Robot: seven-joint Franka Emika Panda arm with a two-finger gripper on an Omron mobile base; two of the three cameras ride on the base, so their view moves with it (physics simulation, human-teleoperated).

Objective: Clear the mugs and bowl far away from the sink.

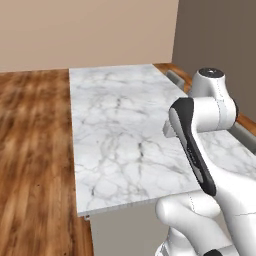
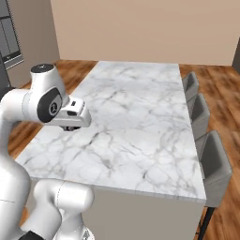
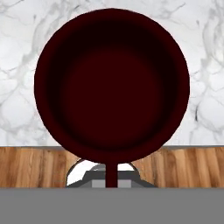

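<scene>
clenched on the round dark maroon mug [image 3: 112, 85], the white arm's two-finger gripper [image 2: 71, 126] carries it above the white marble countertop [image 2: 140, 122], near that countertop's edge by the brown wood floor [image 3: 35, 166].

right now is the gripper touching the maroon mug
Touching: in the hand view the maroon mug sits right against the shut gripper, its handle running down between the fingertips.
</scene>
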